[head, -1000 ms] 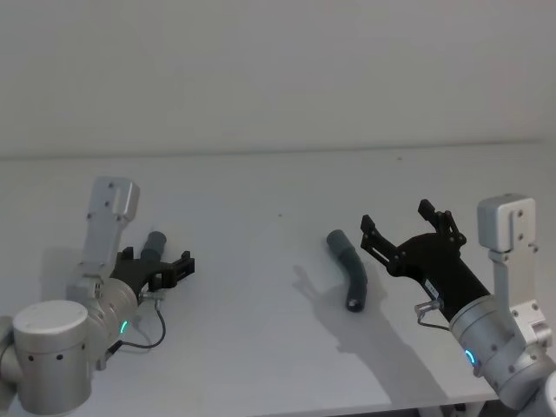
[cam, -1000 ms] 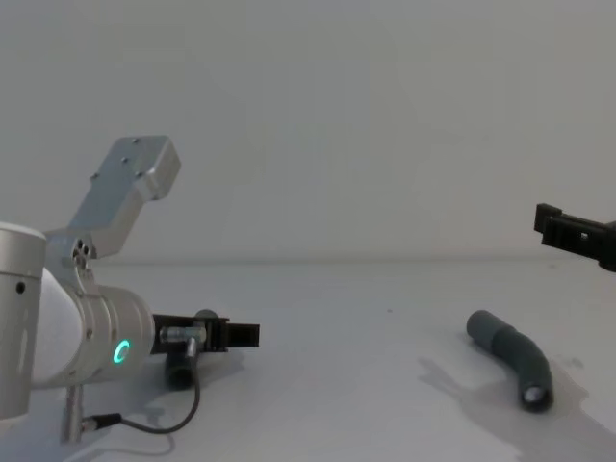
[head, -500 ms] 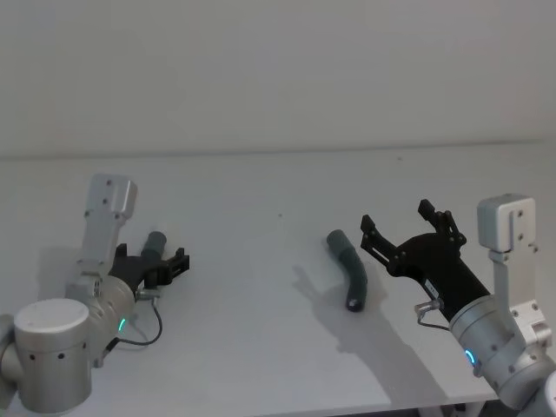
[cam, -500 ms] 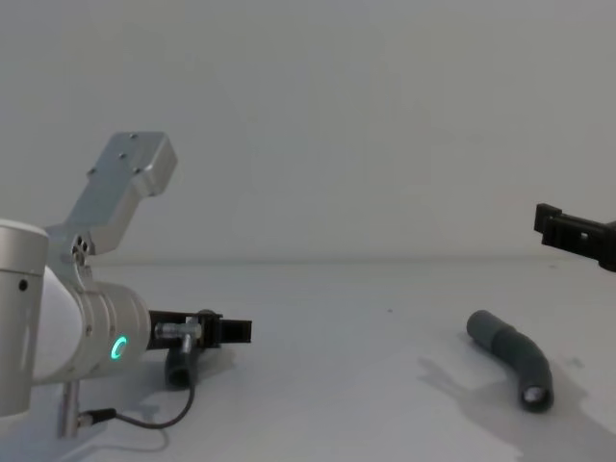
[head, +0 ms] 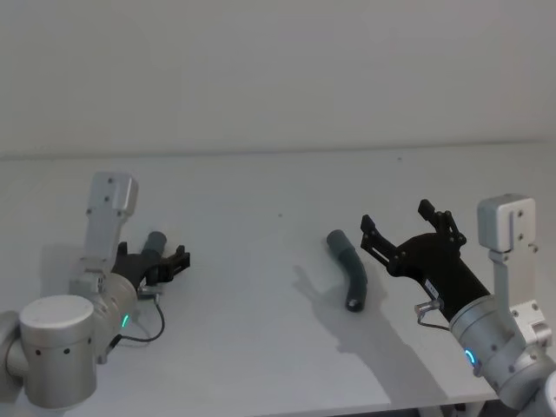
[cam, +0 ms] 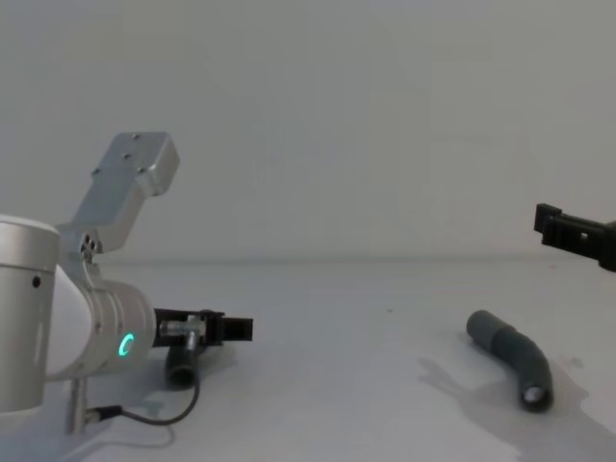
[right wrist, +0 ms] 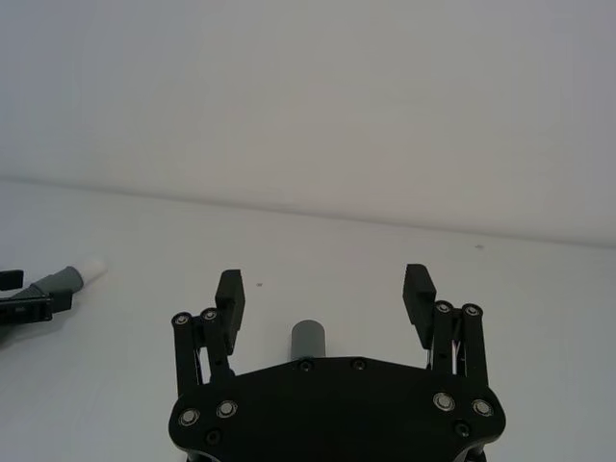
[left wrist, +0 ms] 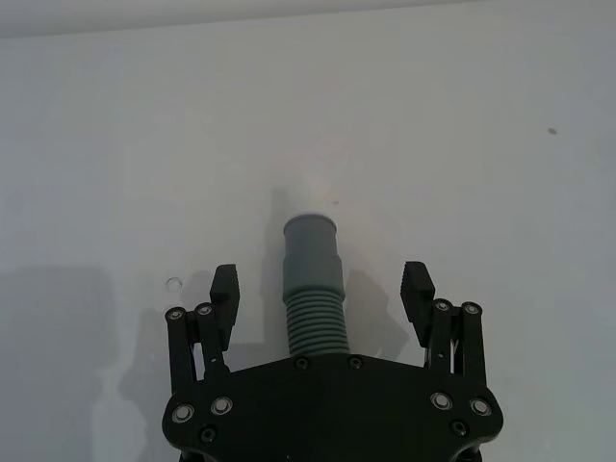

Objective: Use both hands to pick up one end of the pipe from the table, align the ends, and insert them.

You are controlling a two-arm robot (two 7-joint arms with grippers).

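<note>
Left end effector [left wrist: 321, 282]: fingers spread, low over the worktop [head: 261, 330], one on each side of the left piece, no contact.
Left piece [head: 155, 242]: lies on the worktop, ribbed section between the fingers, grey tip [right wrist: 91, 264] beyond them.
Right end effector [right wrist: 325, 285]: fingers spread, empty, raised above the worktop.
Right piece [head: 350, 271]: bent, lies on the worktop near the right end effector.

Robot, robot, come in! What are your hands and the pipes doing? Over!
Left gripper open, straddling the left pipe piece, not gripping. Right gripper open, raised near the right pipe piece. Both pieces lying apart on the table.
</note>
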